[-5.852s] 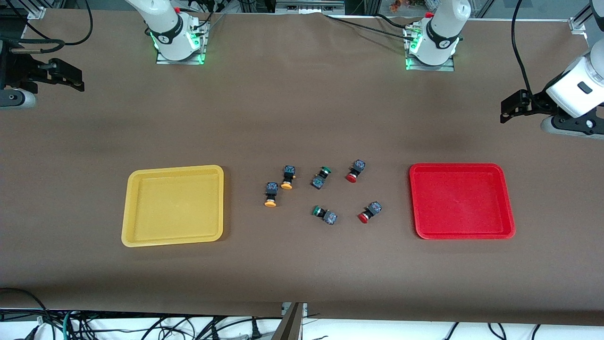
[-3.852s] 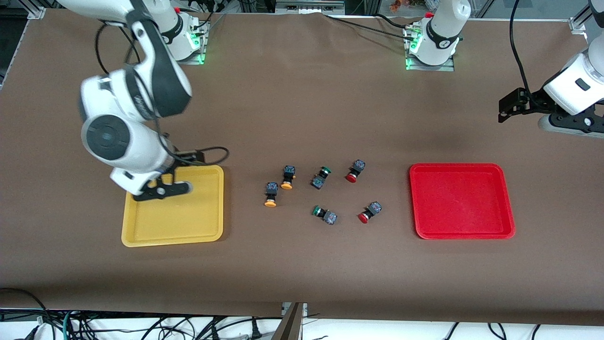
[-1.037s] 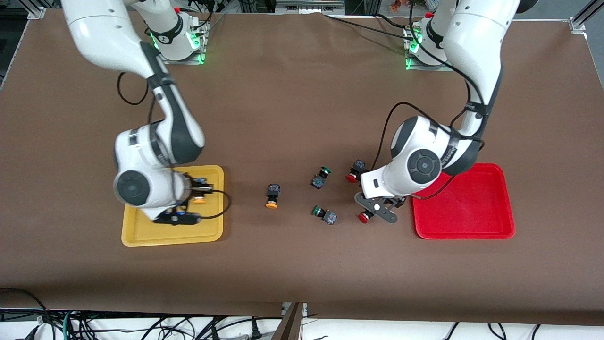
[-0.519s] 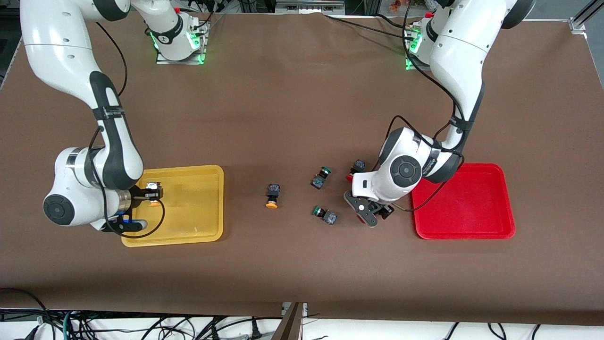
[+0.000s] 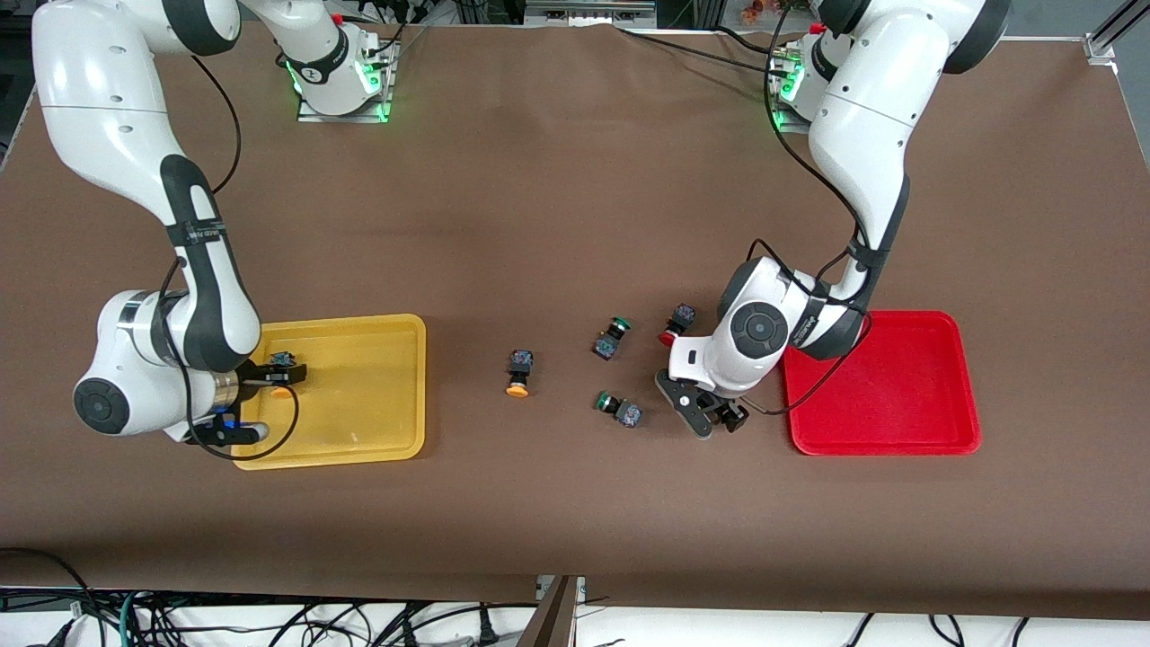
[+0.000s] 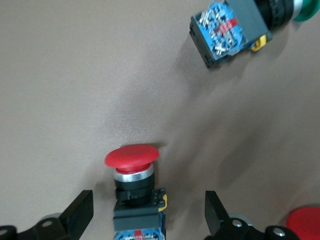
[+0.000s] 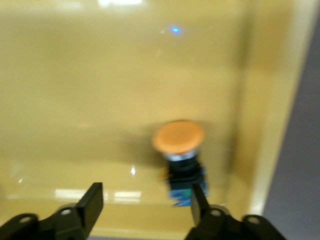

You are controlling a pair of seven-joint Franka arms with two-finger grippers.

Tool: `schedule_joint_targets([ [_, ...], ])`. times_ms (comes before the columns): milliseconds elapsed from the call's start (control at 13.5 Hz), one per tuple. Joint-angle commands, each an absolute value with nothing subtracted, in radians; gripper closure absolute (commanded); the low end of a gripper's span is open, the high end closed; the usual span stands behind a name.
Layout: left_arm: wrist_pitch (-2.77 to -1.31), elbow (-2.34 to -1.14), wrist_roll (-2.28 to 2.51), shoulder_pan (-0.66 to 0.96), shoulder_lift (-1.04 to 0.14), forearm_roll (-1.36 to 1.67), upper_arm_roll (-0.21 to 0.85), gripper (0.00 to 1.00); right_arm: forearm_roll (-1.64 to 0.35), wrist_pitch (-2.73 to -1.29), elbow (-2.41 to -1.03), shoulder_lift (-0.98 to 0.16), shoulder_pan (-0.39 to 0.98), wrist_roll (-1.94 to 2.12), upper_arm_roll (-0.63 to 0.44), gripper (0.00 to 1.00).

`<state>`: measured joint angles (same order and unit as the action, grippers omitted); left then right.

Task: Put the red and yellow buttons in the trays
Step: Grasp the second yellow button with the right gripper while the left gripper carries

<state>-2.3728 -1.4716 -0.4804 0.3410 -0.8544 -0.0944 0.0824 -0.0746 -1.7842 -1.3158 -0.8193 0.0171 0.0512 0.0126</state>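
Note:
My right gripper [image 5: 268, 401] is open, low over the yellow tray [image 5: 359, 422]. A yellow button [image 5: 282, 377] lies in the tray beside one finger, and the right wrist view shows it [image 7: 178, 137] on the tray floor [image 7: 100, 75]. The other yellow button [image 5: 518, 373] lies on the table. My left gripper [image 5: 710, 418] is open and straddles a red button [image 6: 132, 157], which it hides in the front view. The second red button [image 5: 674, 327] lies by the left arm's wrist. The red tray [image 5: 876, 316] holds nothing.
Two green-capped switches [image 5: 611, 337] [image 5: 618, 409] lie on the brown table between the yellow button and my left gripper. One of them shows in the left wrist view [image 6: 230, 30]. A second red cap [image 6: 305, 222] shows at that view's edge.
My right gripper carried a yellow button from the table to the yellow tray and has opened; the button now lies in the tray. My left gripper came down around a red button.

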Motion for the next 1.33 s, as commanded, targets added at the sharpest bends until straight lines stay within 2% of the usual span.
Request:
schedule_joint_targets([
  [0,-2.373,-1.476,-0.499,0.334,-0.845,-0.107,0.084,0.58,-0.075,-1.712,-1.266,-0.796,0.103,-0.006,0.020,0.00],
  [148,-2.373,-1.473,-0.532,0.333,-0.838,-0.114,0.084,0.93,-0.081,-1.712,-1.264,-0.790,0.142,-0.118,0.025,0.00],
  [222,-2.370,-1.471,-0.547,0.331,-0.822,-0.114,0.083,1.00,-0.086,-1.720,-1.264,-0.790,0.168,-0.170,0.029,0.00],
  [296,-2.282,-1.462,-0.549,0.330,-0.777,-0.112,0.075,1.00,-0.127,-1.748,-1.264,-0.790,0.213,-0.281,0.064,0.00],
  [519,-2.079,-1.451,-0.552,0.286,-0.675,-0.114,0.066,1.00,-0.138,-1.897,-1.270,-0.802,0.345,-0.507,0.071,0.00],
  [667,-1.970,-1.450,-0.578,0.224,-0.637,-0.115,0.061,1.00,-0.123,-1.989,-1.272,-0.822,0.444,-0.624,0.063,0.00],
  [815,-1.869,-1.451,-0.609,0.196,-0.629,-0.127,0.048,1.00,-0.111,-2.077,-1.282,-0.847,0.482,-0.656,0.063,0.00],
  [889,-1.840,-1.460,-0.627,0.190,-0.630,-0.167,0.037,1.00,-0.106,-2.115,-1.293,-0.856,0.497,-0.658,0.063,0.00],
  [963,-1.833,-1.468,-0.678,0.174,-0.641,-0.196,0.037,0.94,-0.104,-2.146,-1.298,-0.868,0.509,-0.658,0.061,0.00],
  [1259,-1.897,-1.483,-0.831,0.088,-0.707,-0.190,0.041,0.95,-0.049,-2.201,-1.301,-0.905,0.526,-0.676,0.061,0.00],
])
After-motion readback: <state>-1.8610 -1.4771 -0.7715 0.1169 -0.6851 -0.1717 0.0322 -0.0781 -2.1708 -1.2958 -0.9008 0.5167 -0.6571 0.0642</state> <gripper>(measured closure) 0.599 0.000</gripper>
